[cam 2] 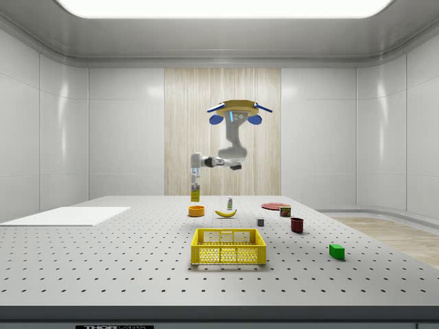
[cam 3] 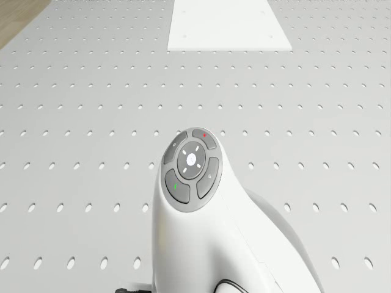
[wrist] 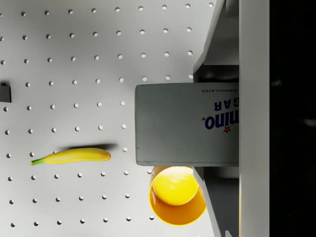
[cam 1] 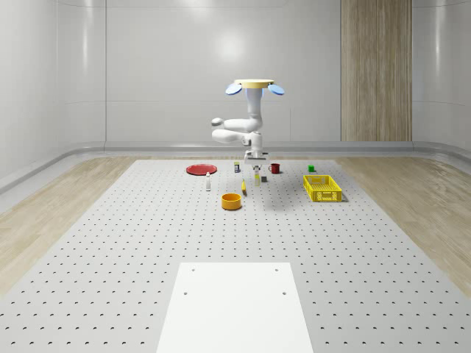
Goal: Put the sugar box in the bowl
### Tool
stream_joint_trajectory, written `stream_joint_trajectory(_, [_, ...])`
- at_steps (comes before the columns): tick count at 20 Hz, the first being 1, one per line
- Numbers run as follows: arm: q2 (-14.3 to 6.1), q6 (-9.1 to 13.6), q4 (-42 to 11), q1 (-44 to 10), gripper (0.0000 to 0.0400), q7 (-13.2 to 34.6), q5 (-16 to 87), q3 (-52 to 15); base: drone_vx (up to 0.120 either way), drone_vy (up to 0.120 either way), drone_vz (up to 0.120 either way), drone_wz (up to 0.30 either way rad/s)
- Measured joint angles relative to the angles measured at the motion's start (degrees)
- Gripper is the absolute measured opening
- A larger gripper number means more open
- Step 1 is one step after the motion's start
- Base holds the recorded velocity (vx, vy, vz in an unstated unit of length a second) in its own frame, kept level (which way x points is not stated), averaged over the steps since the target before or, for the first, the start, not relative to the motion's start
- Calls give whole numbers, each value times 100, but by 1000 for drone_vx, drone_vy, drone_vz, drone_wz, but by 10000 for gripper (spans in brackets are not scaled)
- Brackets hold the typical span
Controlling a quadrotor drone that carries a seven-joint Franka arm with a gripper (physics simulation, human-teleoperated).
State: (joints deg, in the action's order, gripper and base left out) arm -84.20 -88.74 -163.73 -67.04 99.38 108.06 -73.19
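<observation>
The drone point(cam 2: 240, 110) hovers above the table point(cam 1: 110, 243). The gripper point(wrist: 217, 123) fingers point(wrist: 210, 49) clamp the sugar box point(wrist: 182, 123), which hangs between them. The bowl point(wrist: 177, 195) lies below, offset past the box's edge. Centre the box over the bowl opening before lowering; release only once centred.

I see a matt grey perforated metal-looking table point(cam 1: 110, 243), a glossy smooth white arm shell point(cam 3: 201, 244), a printed cardboard-like sugar box point(wrist: 187, 123) with a dull face, a shiny yellow plastic-looking bowl point(wrist: 177, 197), a latticed yellow plastic crate point(cam 2: 228, 247), a wood-grain wall panel point(cam 2: 222, 130).
</observation>
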Motion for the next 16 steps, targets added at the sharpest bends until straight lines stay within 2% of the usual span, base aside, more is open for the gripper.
stream_joint_trajectory(2, [-16,-15,1,-5,163,3,-7,-3,80,-120,0,0])
stream_joint_trajectory(16, [-113,-106,7,-36,163,23,-48,-19,0,-120,0,0])
